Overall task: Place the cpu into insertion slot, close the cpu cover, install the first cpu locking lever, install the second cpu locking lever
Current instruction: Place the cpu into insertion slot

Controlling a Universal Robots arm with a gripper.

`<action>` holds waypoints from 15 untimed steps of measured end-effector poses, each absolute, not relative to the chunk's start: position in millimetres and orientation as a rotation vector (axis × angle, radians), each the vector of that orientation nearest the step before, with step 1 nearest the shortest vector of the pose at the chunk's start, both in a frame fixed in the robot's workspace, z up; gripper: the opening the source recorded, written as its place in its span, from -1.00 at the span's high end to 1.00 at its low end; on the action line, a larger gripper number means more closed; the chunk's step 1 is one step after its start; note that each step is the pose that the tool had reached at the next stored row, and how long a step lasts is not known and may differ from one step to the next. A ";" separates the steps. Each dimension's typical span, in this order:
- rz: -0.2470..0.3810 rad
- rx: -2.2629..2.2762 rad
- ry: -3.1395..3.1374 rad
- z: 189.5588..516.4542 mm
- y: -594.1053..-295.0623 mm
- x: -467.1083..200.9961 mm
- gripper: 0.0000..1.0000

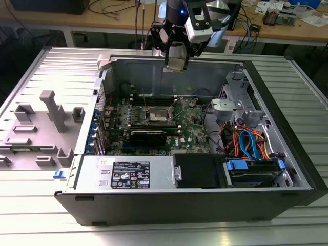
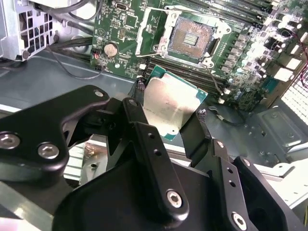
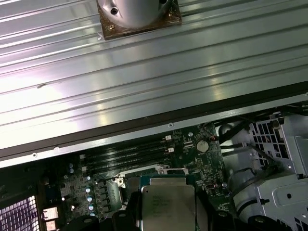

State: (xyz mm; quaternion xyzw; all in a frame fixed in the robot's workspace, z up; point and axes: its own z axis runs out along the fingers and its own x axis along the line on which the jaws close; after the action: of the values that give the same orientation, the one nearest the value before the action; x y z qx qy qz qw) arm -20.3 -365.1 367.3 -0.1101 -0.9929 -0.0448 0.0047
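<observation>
Gripper clamped on the chip by opposite edges. The chip hangs well above the socket, not yet over it. Socket bare, cover flipped open beside it. My read: square the chip to the socket first, then keep it flat, no force.

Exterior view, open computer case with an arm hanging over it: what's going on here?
The robot arm's gripper is shut on the cpu, holding it in the air above the motherboard inside the open computer case. The insertion slot is bare, and the cpu cover looks swung open beside it, so the chip is not yet seated.
</observation>
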 end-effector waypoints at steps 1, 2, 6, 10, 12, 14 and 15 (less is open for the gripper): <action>-0.140 -0.345 -3.110 367.4 -365.1 -20.3 -0.09; -0.140 -0.345 -3.110 367.3 -365.2 -20.3 -0.09; -0.139 -0.418 -3.103 365.9 -365.7 -20.3 -0.09; -0.139 -0.523 -3.090 364.4 -365.7 -20.3 -0.09; -0.139 -0.537 -3.088 364.2 -365.8 -20.3 -0.09; -0.139 -0.538 -3.088 364.2 -365.8 -20.3 -0.09; -0.139 -0.537 -3.088 364.2 -365.8 -20.3 -0.09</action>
State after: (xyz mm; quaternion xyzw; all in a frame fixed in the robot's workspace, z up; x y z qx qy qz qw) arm -20.3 -365.8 364.2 -0.1713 -0.9842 -0.0444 0.0019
